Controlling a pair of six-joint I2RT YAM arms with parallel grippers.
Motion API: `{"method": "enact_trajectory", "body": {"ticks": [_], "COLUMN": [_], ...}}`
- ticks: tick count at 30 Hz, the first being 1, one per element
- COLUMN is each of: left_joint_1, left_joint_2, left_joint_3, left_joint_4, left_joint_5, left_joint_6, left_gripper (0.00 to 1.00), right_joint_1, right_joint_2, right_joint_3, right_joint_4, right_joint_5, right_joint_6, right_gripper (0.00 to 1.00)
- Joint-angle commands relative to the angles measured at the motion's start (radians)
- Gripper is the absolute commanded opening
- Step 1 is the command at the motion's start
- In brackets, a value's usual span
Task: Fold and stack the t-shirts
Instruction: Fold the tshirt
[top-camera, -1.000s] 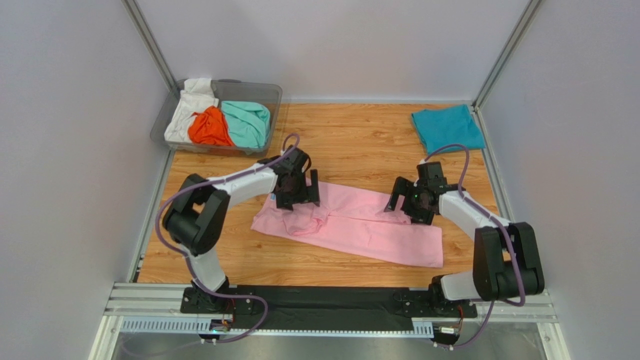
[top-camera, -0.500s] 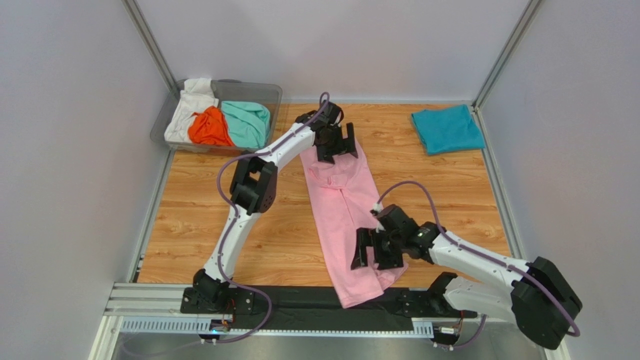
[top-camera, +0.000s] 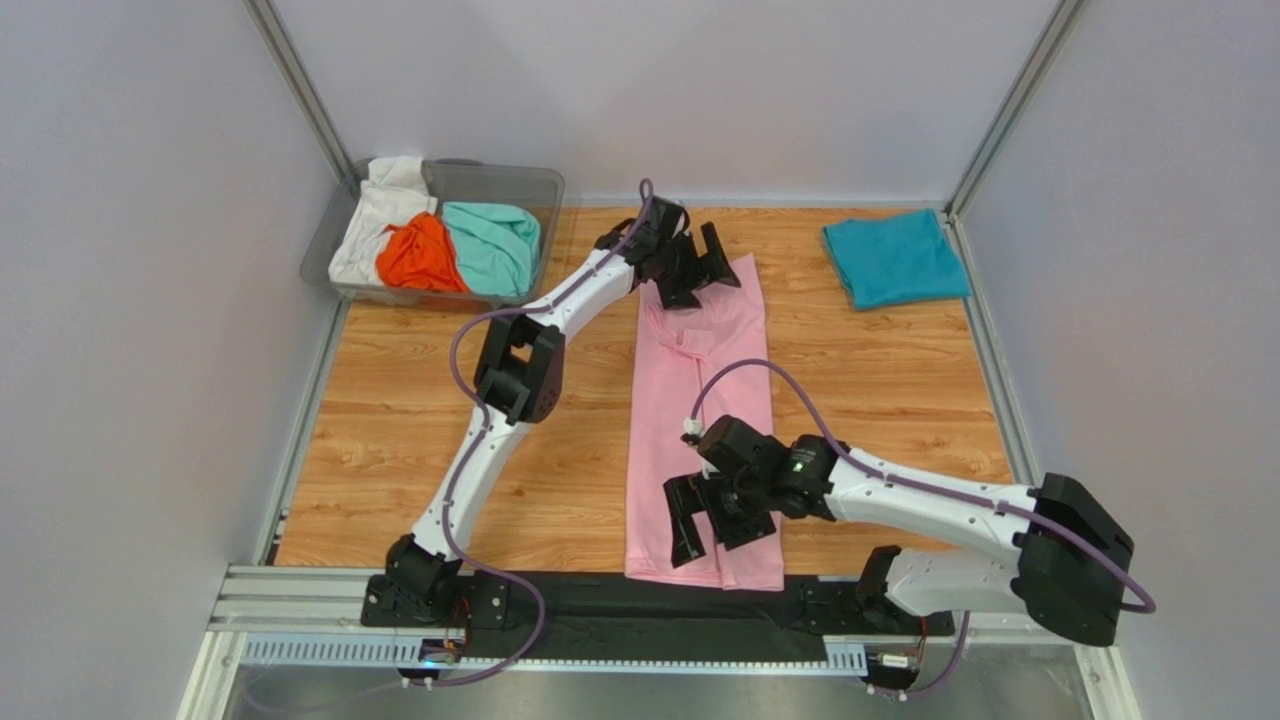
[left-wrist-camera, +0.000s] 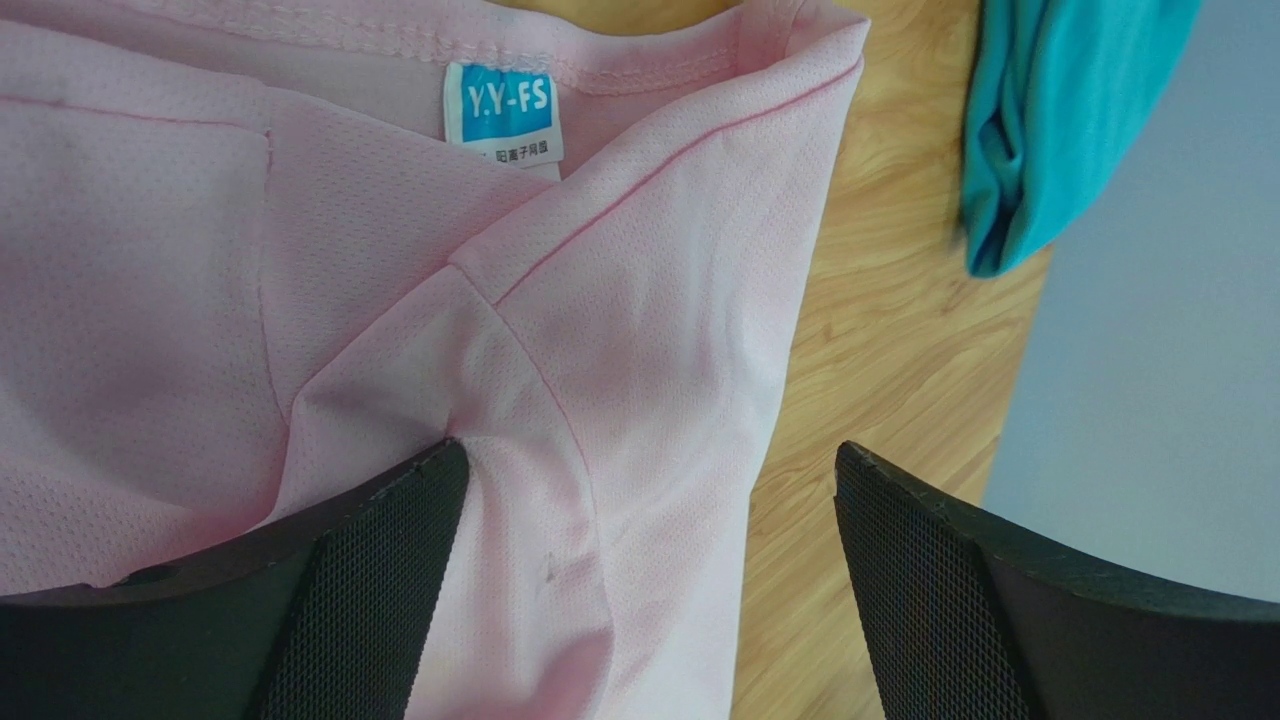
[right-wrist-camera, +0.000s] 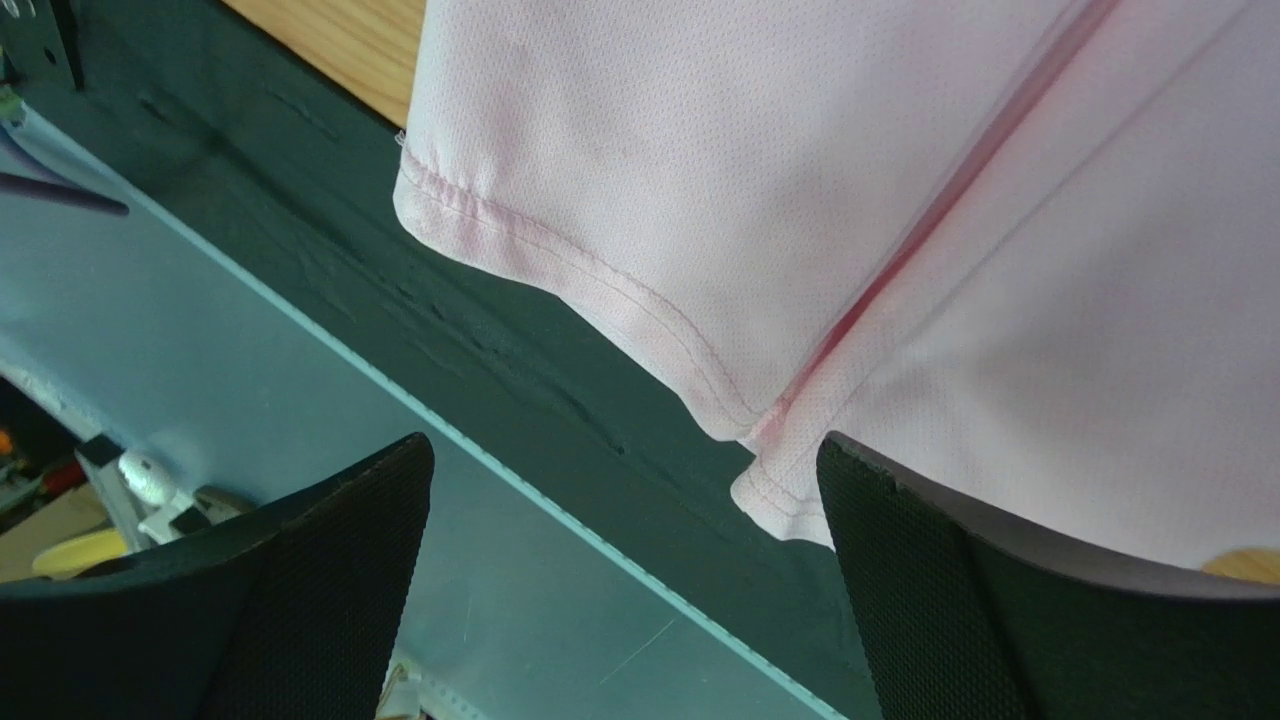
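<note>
1. At the near edge of the table, the hem of the pink t-shirt lies over the black strip in front of the arm bases. The right wrist view shows two stitched hem layers meeting at a fold line. The rest of the garment is cut off by that frame.
2. Just above that hem hangs the right gripper. Its jaws are spread wide with nothing between them. From above, the gripper and forearm hide part of the shirt's near half.
3. The shirt is folded lengthwise into a narrow band. Its long axis runs straight from near to far down the middle of the table, hem toward the robot and collar away from it. The sleeves are tucked into the folds and cannot be seen as separate shapes.
4. At the far end, the left gripper sits over the collar and covers it from above. Its jaws are also wide apart and grip nothing. In its wrist view one finger stands over pink cloth and the other over bare wood. Whether either touches the surface cannot be told.
5. The blue neck label reads "Y.Y-FS". The smaller print beneath it is too small to read.
6. Farther right, well apart from the pink shirt, a folded teal-blue t-shirt lies flat in the far right corner. The left wrist view shows only a blurred edge of it.
7. In the far left corner, a clear bin holds a white tee, an orange tee and a mint-green tee. They are bunched together, so their orientation cannot be made out.
</note>
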Motion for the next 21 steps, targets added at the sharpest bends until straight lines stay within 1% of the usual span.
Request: {"method": "enact_trajectory", "body": {"ticks": [1,4,8,10,11,13,17,18,19,21], "left_joint_1": [0.021,0.038,0.055,0.058,0.058,0.058,0.058,0.058,0.056,0.055], "left_joint_2": [0.09,0.113,0.151,0.147,0.139,0.101,-0.011,-0.039,-0.094,-0.152], "left_joint_3": [-0.002,0.007,0.082,0.092,0.09,0.092,0.096,0.096,0.095,0.087], "left_joint_4": [0.088,0.143,0.229,0.283,0.333,0.352,0.34,0.332,0.325,0.309], "left_joint_5": [0.016,0.019,0.02,0.045,0.05,0.05,0.043,0.042,0.031,0.004], "left_joint_6": [-0.062,-0.119,-0.168,-0.18,-0.171,-0.143,-0.055,-0.019,0.002,0.056], "left_gripper": [1.0,1.0,1.0,1.0,1.0,1.0,1.0,1.0,1.0,1.0], "right_joint_1": [-0.001,-0.042,-0.131,-0.157,-0.185,-0.208,-0.242,-0.248,-0.252,-0.269], "right_joint_2": [-0.079,-0.124,-0.156,-0.17,-0.178,-0.187,-0.201,-0.199,-0.199,-0.201], "right_joint_3": [0.076,0.084,0.092,0.097,0.098,0.1,0.095,0.098,0.103,0.119], "right_joint_4": [-0.11,-0.133,-0.149,-0.15,-0.153,-0.155,-0.155,-0.156,-0.16,-0.16], "right_joint_5": [0.145,0.184,0.218,0.247,0.253,0.262,0.287,0.32,0.333,0.348], "right_joint_6": [-0.023,-0.011,0.005,-0.001,0.002,0.018,0.025,0.025,0.025,0.028], "right_gripper": [1.0,1.0,1.0,1.0,1.0,1.0,1.0,1.0,1.0,1.0]}}
